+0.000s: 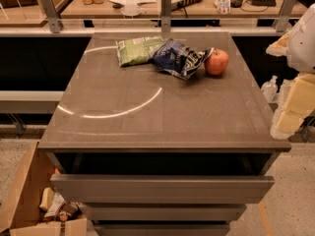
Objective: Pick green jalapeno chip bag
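View: camera view.
Task object: the light-green flat foil jalapeno chip bag (137,50) lay at the far end of the grey-brown tabletop (147,112), touching a dark blue and white crinkled snack bag (179,58).
Neighbour: a round red apple (217,62) sat beside the blue bag.
Gripper: the pale robot gripper (290,109) hung beyond the table's right edge; it was open.
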Action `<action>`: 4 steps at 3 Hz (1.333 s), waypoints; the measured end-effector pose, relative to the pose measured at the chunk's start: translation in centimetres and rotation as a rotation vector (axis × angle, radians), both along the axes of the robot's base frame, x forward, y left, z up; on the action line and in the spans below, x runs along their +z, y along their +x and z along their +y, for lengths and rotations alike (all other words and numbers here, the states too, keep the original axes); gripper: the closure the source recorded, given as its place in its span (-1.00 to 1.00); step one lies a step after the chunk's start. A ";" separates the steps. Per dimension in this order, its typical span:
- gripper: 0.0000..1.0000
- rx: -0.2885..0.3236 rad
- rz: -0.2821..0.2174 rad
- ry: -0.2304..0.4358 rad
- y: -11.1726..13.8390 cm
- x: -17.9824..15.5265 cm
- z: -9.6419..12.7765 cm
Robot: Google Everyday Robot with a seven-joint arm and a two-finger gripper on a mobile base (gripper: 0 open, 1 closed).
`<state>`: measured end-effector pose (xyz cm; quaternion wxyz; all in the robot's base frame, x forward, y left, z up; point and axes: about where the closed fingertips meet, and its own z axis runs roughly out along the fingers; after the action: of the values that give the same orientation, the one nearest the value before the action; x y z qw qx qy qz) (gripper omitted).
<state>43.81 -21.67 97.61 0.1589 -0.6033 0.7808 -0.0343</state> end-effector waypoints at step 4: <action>-1.00 -0.036 -0.345 0.153 12.9 2.4 0.9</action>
<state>56.69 -20.76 100.04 0.3352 -0.5607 0.7529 -0.0804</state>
